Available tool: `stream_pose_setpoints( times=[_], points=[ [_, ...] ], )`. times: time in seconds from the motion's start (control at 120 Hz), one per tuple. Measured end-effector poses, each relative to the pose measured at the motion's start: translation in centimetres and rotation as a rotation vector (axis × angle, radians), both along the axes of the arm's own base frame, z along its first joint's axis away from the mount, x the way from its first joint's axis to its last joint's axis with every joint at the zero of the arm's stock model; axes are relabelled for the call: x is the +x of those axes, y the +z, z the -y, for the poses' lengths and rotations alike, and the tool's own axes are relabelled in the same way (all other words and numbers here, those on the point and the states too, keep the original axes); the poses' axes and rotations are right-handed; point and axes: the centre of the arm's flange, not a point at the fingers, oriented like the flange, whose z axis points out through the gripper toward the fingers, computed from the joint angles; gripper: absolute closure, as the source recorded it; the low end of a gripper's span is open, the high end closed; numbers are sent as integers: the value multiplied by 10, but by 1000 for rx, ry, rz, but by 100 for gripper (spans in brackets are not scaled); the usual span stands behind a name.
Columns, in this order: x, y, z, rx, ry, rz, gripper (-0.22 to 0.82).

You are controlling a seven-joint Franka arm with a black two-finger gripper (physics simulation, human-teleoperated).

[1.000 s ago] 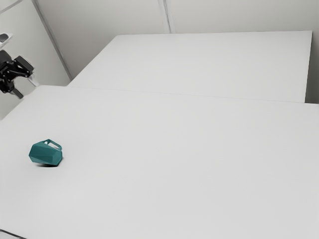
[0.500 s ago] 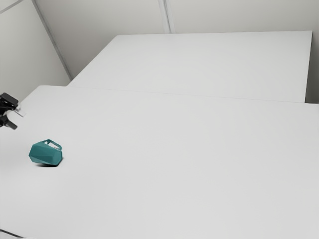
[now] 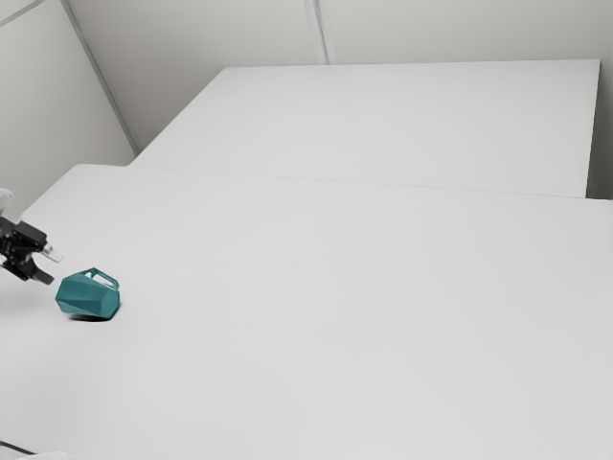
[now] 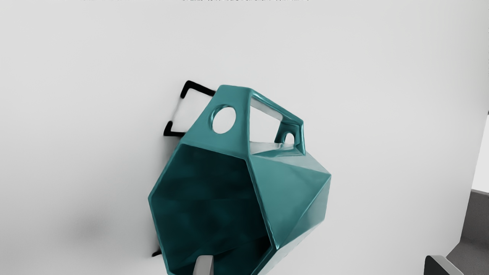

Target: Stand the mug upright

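The table (image 3: 316, 316) is a broad, smooth, white top, evenly lit. Past its far edge, a thin line in the exterior view, lies a second pale, flat surface (image 3: 402, 125). Behind that stands a light grey wall (image 3: 460, 29) with a narrow vertical strip (image 3: 322, 34); another wall (image 3: 48, 86), at the exterior view's left, meets it along a darker slanting line. A black cord (image 3: 17, 448) lies at the exterior view's lower left.

The mug (image 3: 86, 297) lies on its side on the table, near the exterior view's left, teal and faceted, with its handle (image 3: 105, 279) uppermost. A dark shadow sits beneath it, and black shadow lines mark the white top beside it in the wrist view.

The gripper (image 3: 53, 267) is near the mug, on the side its mouth faces. Its fingers (image 4: 204, 266) stand wide apart, with nothing clamped between them. In the wrist view one fingertip overlaps the dark mouth; I cannot tell whether it touches.
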Motion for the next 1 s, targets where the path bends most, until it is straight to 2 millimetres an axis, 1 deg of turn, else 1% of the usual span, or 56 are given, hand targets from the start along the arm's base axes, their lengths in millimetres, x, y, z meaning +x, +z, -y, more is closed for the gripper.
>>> stream_pose_setpoints(
  times=[0.108,0.158,0.258,0.4,0.433,0.467,0.6,0.683,0.758,0.842,1.0],
  points=[
    [7,-17,4,-17,-12,23,0],
    [12,-26,10,-33,-19,34,0],
    [10,-46,19,-79,-10,43,0],
    [9,-58,28,-120,-2,66,0],
    [10,-59,29,-126,-1,72,2],
    [10,-60,30,-134,1,79,7],
    [11,-56,34,-157,3,107,42],
    [11,-49,34,-167,1,127,56],
    [12,-42,35,-176,-5,141,64],
    [12,-41,38,-194,-14,146,70],
    [15,-41,45,-221,-33,153,73]
  ],
)
